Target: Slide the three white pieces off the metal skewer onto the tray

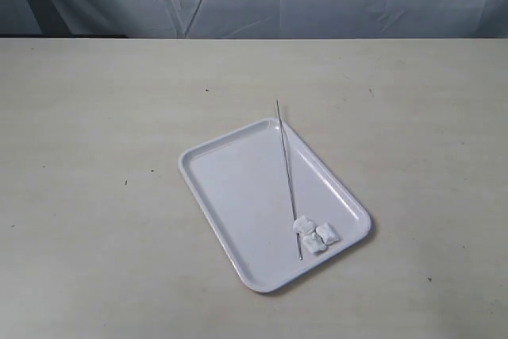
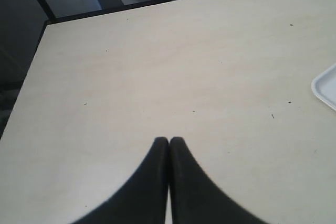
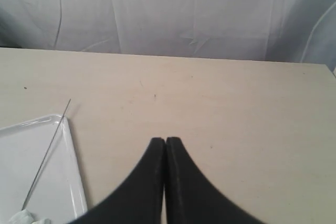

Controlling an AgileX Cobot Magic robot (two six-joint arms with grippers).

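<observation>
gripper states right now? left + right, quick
Left gripper: closed, holding nothing.
Right gripper: closed, holding nothing.

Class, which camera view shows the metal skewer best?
The exterior view: the metal skewer shows whole, lying across the tray, its far tip past the rim. The right wrist view cuts off its near end; the left wrist view misses it entirely.
</observation>
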